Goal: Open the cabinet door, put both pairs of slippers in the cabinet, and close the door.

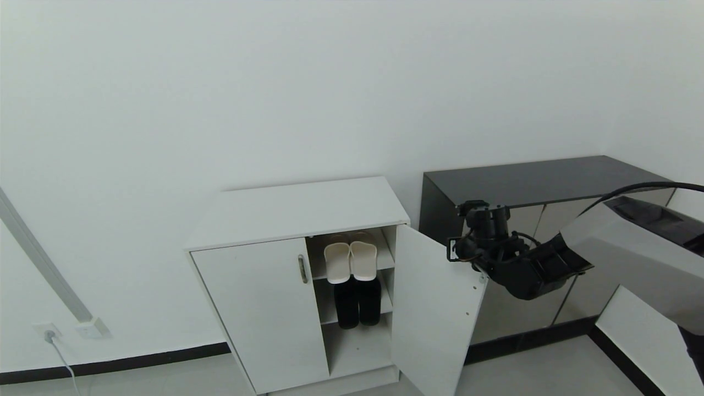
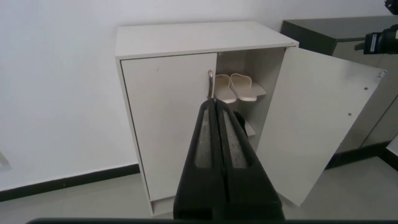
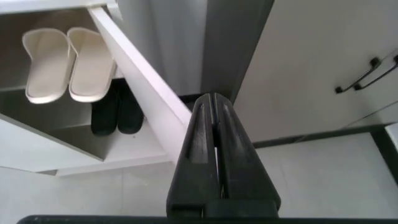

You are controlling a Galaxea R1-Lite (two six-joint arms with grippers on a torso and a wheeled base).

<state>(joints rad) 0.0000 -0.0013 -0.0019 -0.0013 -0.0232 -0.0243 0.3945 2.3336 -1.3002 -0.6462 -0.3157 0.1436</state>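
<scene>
the right gripper [image 3: 215, 99], its fingers pressed together and holding nothing, hung just beside the free edge of the open door [image 1: 434, 308] of the white cabinet [image 1: 297, 212] — whether it touched the panel could not be told. the white slippers [image 1: 350, 261] sat on the upper shelf, the black slippers [image 1: 357, 302] on the shelf below. the left gripper [image 2: 212, 106], likewise closed and empty, faced the cabinet front. shutting the door would likely call for a steady push on its outer face near the free edge, following the hinge's arc — not a jab that might bounce it back.
</scene>
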